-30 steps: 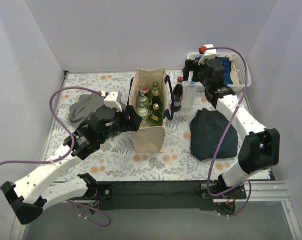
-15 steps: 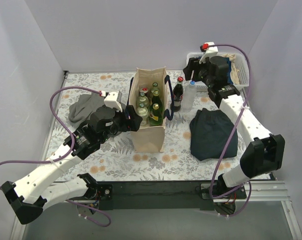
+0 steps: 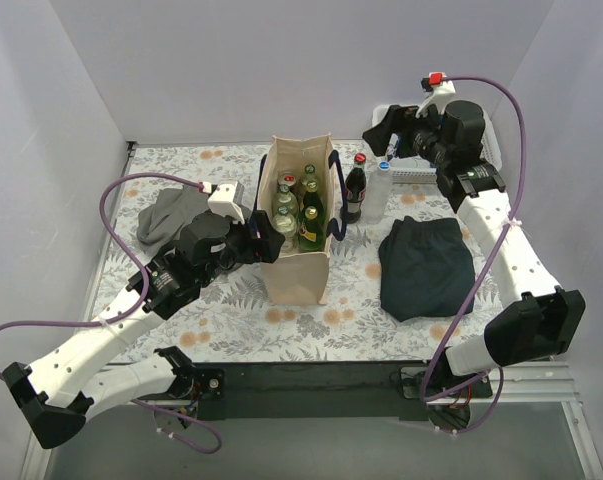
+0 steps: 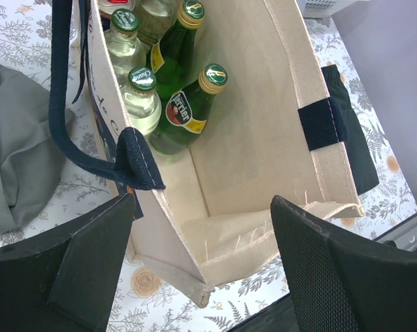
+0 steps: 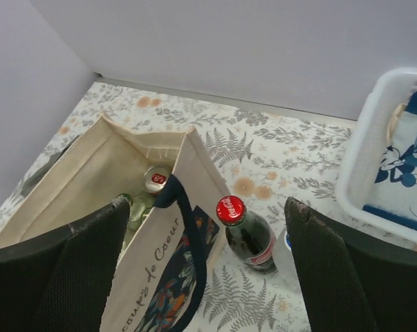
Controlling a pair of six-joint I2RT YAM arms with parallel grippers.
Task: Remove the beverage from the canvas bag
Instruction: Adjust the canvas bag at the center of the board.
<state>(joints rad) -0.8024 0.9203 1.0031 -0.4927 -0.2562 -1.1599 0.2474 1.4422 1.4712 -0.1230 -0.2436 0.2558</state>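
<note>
Standing upright, necks up, the green bottles [image 4: 184, 114] sit at the far end of the canvas bag [image 3: 299, 275], just ahead of and below the left gripper [image 4: 202, 207], spread wide over the bag's near end, empty; the right gripper [image 5: 207, 207], also wide and empty, hovers higher, bag mouth below-left, so left looks nearer.

Below the left gripper [image 4: 201, 207] the bag [image 4: 263, 124] is matt, coarse-woven cream canvas with navy webbing handles [image 4: 70, 131], holding glossy green and clear glass bottles [image 4: 187, 111] with shiny metal caps [image 4: 213, 75]; beneath the right gripper [image 5: 207, 207] the cola bottle [image 5: 253, 242] looks glossy, the basket [image 5: 364, 162] smooth white plastic.
</note>
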